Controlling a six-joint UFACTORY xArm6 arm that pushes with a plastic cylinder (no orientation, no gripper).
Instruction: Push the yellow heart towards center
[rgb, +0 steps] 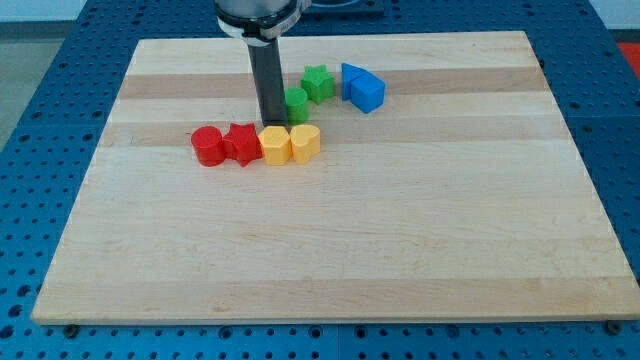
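The yellow heart (305, 143) lies on the wooden board (330, 250), left of middle in the upper half. A second yellow block (274, 146) touches its left side. A red star (242, 143) and a red round block (209, 145) continue the row to the left. My tip (272, 123) is right behind the second yellow block, towards the view's top, and just up-left of the heart. A green block (297, 103) stands right of the rod.
A green star (318, 82) lies up-right of the rod. Two blue blocks sit together further right, one (352, 74) behind the other (367, 93). Blue perforated table surrounds the board.
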